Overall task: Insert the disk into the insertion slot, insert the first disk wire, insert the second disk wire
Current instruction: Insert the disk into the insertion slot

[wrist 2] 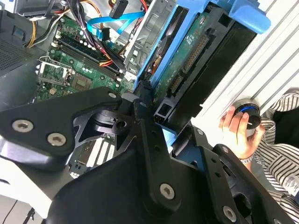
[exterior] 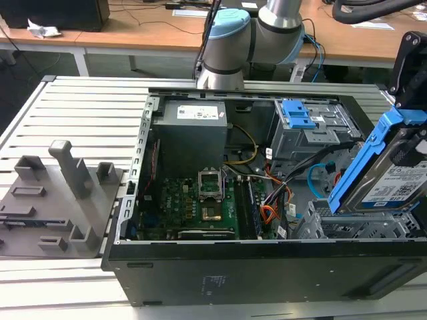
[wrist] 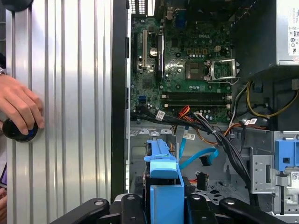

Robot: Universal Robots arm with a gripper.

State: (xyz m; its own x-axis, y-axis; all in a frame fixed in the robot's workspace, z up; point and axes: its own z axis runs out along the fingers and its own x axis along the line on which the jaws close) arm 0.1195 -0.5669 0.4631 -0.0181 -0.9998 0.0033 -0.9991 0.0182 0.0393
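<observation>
The disk (exterior: 395,181) is a flat silver-grey slab with a white printed label, set in a bright blue frame (exterior: 360,163). The gripper (wrist: 166,207) is clamped narrowly on it, a black finger (wrist: 124,207) on either side of the frame.

The disk hangs steeply tilted over the corner of the computer case (exterior: 267,273) at the exterior view's right. Its low end is at the top rim of the slot (exterior: 333,223), a low silver cage with perforated walls. Its high end reaches out past the case wall. Whether the frame touches the cage rim I cannot tell.

Room is tight on the cage's inner side. The light-blue cable (exterior: 319,175) loops just beside it, and thick black cables (wrist: 229,144) run close by. The orange and red wires (exterior: 268,213) lie near the circuit board's edge. A taller grey bay with a blue latch (exterior: 297,117) stands beyond the loop.

The case sits on a slatted metal table (exterior: 80,113). A grey fixture (exterior: 60,193) is well apart, at the table's edge on the exterior view's left. Beside the case wall, a person's hand (wrist: 21,105) rests on a round black knob (wrist: 18,130) on the table.
</observation>
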